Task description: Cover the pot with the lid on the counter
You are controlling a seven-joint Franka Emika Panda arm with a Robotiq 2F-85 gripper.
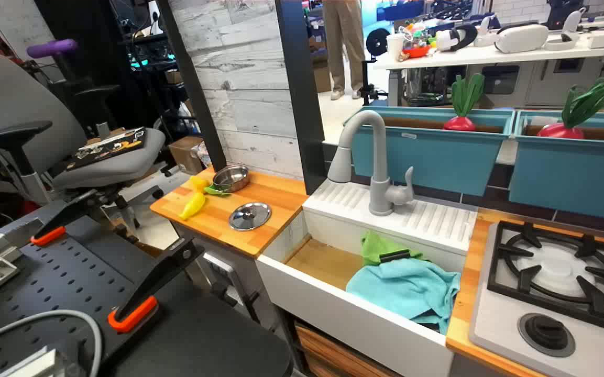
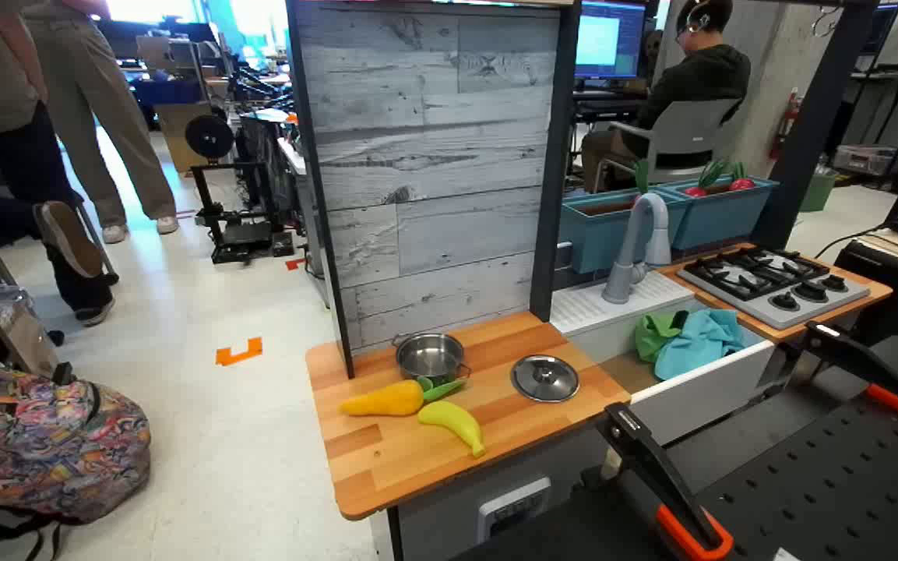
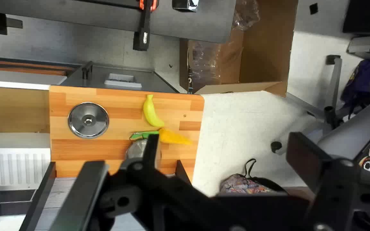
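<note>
The small round grey metal pot stands uncovered at the back of the wooden counter in both exterior views (image 1: 232,179) (image 2: 429,357). In the wrist view the pot (image 3: 136,149) is partly hidden behind a finger. The silver lid lies flat, knob up, apart from the pot and nearer the sink, in both exterior views (image 1: 250,216) (image 2: 545,379) and in the wrist view (image 3: 88,120). My gripper (image 3: 225,144) shows only in the wrist view, open and empty, its fingers wide apart. It is high above the scene, with floor and counter edge showing between the fingers.
A yellow banana (image 2: 452,423) and an orange-yellow carrot (image 2: 386,398) lie beside the pot; the carrot's green top is close against it. A grey plank wall (image 2: 433,171) rises behind the counter. The white sink (image 1: 354,324) with cloths and a faucet (image 1: 380,157) adjoins it.
</note>
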